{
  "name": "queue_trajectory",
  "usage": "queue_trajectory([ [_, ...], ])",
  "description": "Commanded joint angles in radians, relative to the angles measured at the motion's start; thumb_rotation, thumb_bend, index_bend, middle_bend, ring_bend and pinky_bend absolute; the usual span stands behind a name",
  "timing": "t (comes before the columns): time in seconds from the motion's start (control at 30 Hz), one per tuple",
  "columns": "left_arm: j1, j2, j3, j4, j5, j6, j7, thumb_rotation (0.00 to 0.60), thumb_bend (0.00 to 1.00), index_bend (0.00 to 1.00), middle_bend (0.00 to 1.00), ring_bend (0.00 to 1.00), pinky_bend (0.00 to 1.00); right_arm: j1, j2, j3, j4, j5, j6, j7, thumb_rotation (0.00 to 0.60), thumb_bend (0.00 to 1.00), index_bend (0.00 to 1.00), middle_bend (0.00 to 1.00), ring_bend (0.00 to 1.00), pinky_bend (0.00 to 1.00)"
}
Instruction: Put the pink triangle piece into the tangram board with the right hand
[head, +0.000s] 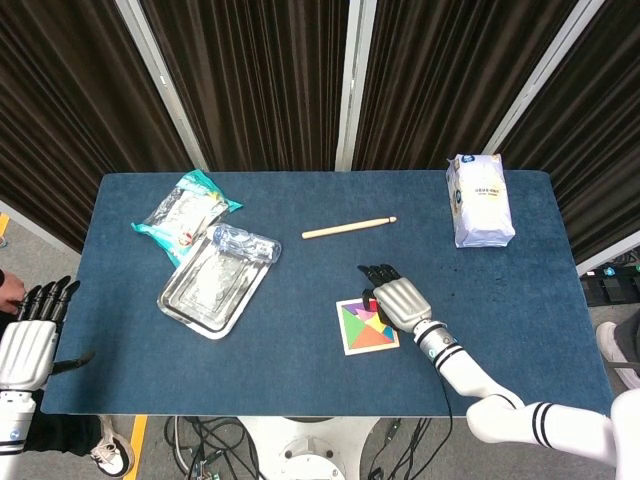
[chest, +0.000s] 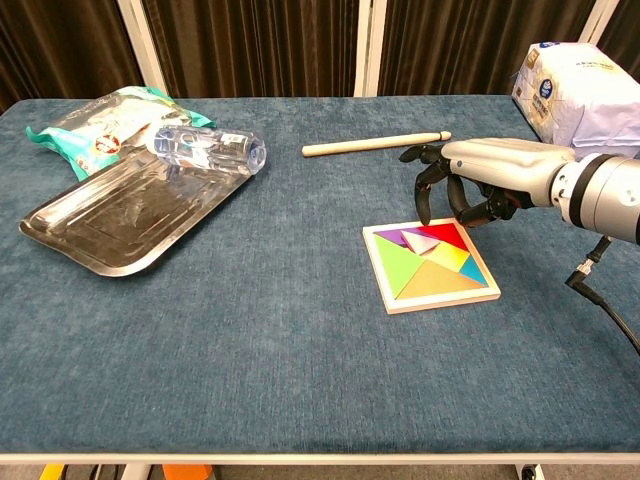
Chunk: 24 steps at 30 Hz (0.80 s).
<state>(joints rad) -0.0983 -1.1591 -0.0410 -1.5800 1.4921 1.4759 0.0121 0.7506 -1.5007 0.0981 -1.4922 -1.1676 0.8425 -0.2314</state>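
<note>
The tangram board lies on the blue table right of centre, filled with coloured pieces. The pink triangle piece rests in it near the far edge, between the purple and red pieces. My right hand hovers just above the board's far edge with its fingers pointing down and loosely spread, holding nothing. In the head view the right hand covers the far right corner of the board. My left hand stays off the table's near left corner, fingers apart and empty.
A wooden stick lies beyond the board. At the left are a metal tray, a clear plastic bottle on its far end and a snack bag. A white bag stands at the far right.
</note>
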Motion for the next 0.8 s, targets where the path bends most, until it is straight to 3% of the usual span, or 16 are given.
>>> queue_trajectory([
  [0.03, 0.000, 0.000, 0.001, 0.001, -0.001, -0.003, 0.001, 0.600, 0.00, 0.04, 0.00, 0.00, 0.00, -0.001, -0.011, 0.003, 0.012, 0.011, 0.005, -0.011, 0.600, 1.00, 0.46, 0.00, 0.00, 0.00],
  [0.8, 0.002, -0.004, 0.002, 0.015, -0.006, -0.005, -0.014, 0.600, 0.00, 0.04, 0.00, 0.00, 0.00, 0.016, -0.043, -0.007, 0.031, 0.057, -0.034, -0.057, 0.600, 1.00, 0.43, 0.00, 0.00, 0.00],
])
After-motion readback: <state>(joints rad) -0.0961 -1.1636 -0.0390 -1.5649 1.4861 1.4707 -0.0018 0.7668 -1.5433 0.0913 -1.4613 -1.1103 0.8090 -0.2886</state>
